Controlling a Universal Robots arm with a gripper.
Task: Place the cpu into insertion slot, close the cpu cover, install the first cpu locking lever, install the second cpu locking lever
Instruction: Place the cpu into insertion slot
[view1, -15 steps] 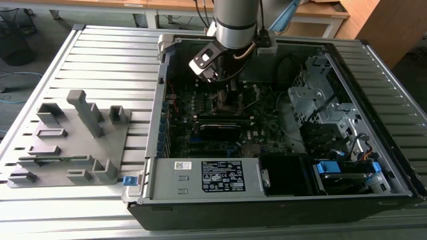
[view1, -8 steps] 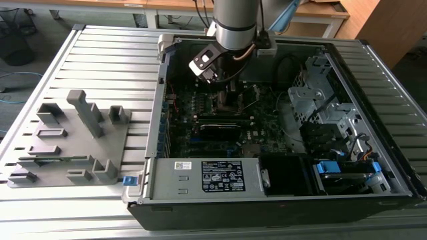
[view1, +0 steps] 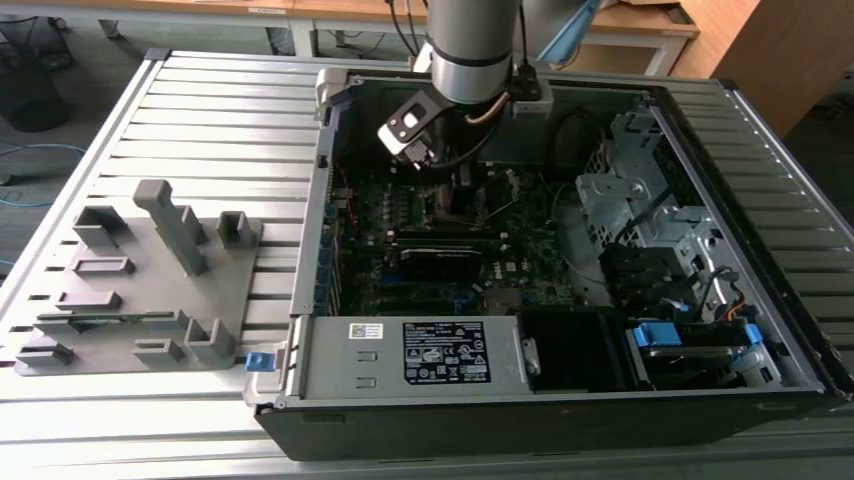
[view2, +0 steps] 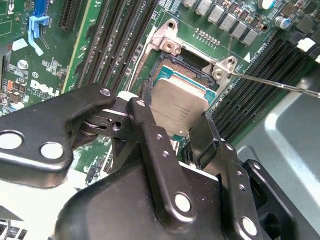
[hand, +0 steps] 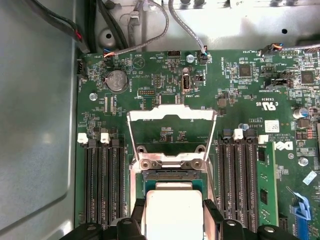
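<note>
Second wrist view, tool (view2: 170, 120) gripping half-hidden cpu (view2: 182, 97)

The exterior view looks steeply down on the whole case (view1: 534, 425) from well back. Both wrist views sit close above the cpu (view2: 180, 107) (hand: 173, 212), the second seemingly at a slant.

The grey cylindrical robot arm (view1: 470, 35) reaches steeply downward. Its black two-fingered metal gripper (view2: 175, 117) points down, fingers (view2: 150, 125) closed against opposite edges of the small flat square silver-grey cpu (view2: 177, 102) held between them.
</note>
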